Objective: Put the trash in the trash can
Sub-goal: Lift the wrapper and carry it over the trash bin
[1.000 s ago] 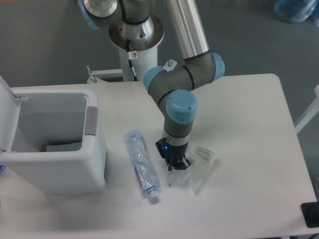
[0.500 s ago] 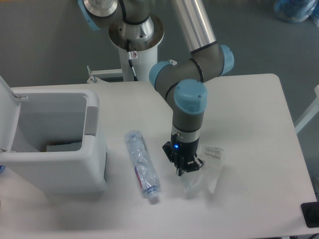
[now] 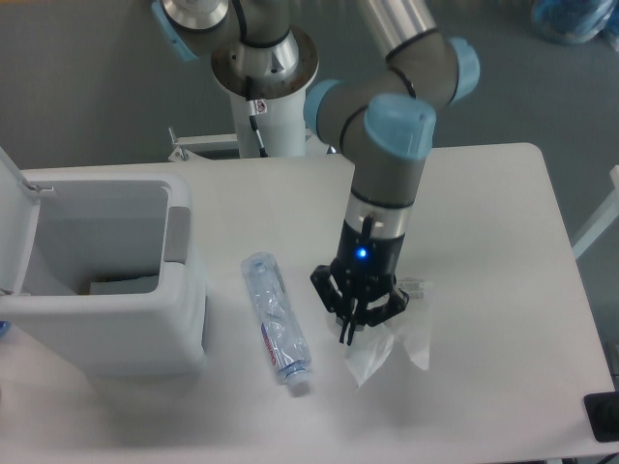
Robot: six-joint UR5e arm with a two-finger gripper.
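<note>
The crushed bottle (image 3: 276,322) lies flat on the tabletop (image 3: 484,232), its long axis running from the far-left toward the near edge, white cap pointing at the near edge and slightly right. It is clear, dented plastic with a blue-red label on the lower half of its body. It sits between the trash can (image 3: 106,280) and my gripper (image 3: 359,327), apart from both.

The wrapper (image 3: 387,343) is thin, crumpled clear film that looks whitish against the tabletop, with a small printed white label peeking out at its far-right side beside my wrist. It hangs and spreads below and to the right of my jaws, its loose points trailing toward the near edge. My jaws point down and are pinched together on the upper part of the wrapper; whether its lowest folds touch the tabletop I cannot tell.

The trash can stands at the left edge of the tabletop: a boxy white-grey plastic bin with rounded corners and a darker grey panel on its right rim. Its flip lid (image 3: 14,227) is swung up on the left side, leaving the mouth open, and a flat greyish piece shows inside on the bottom.
</note>
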